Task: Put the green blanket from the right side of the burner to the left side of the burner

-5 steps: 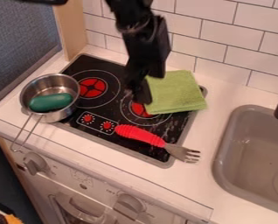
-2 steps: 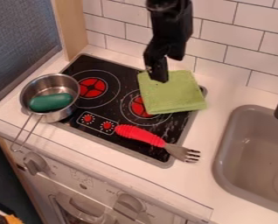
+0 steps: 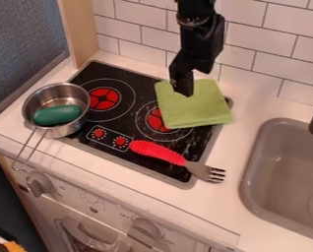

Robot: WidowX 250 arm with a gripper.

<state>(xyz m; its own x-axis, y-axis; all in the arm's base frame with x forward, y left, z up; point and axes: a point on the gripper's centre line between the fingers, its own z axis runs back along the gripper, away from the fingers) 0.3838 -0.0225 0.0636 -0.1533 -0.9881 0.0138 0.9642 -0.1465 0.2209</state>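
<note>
"If the gripper (image 3: 183, 92) closes on that green cloth (image 3: 195, 106) now, what could spoil it?"

"A shallow bite, I'd say. The cloth lies fairly flat over part of the right burner (image 3: 156, 121), and the gripper hangs above its upper left part, so it might pinch too little fabric and slip off."

"Has it got hold of any?"

"Can't tell. Nor can I see how far open it is, or whether it touches the cloth."

"And the trip across?"

"Lift is what it calls for. Dragged low, a loose corner could catch the red-handled fork (image 3: 158, 151), which lies near the front of the stove top (image 3: 131, 120) with its prongs out over the worktop (image 3: 234, 142). That might swing it round."

"What about the left side?"

"Tighter there. The metal pan (image 3: 72, 129) sits over the stove top's left edge, close to the left burner (image 3: 104, 99). Let go too far over, and the cloth could drape on its rim, or nudge it if carried low."

"Anything in the pan?"

"One dark green oval thing (image 3: 57, 114), lying on its side. A hard knock could roll it."

"And the sink (image 3: 246, 172)?"

"Over to the right, well apart from the cloth. Wrong direction, so little worry."
</note>
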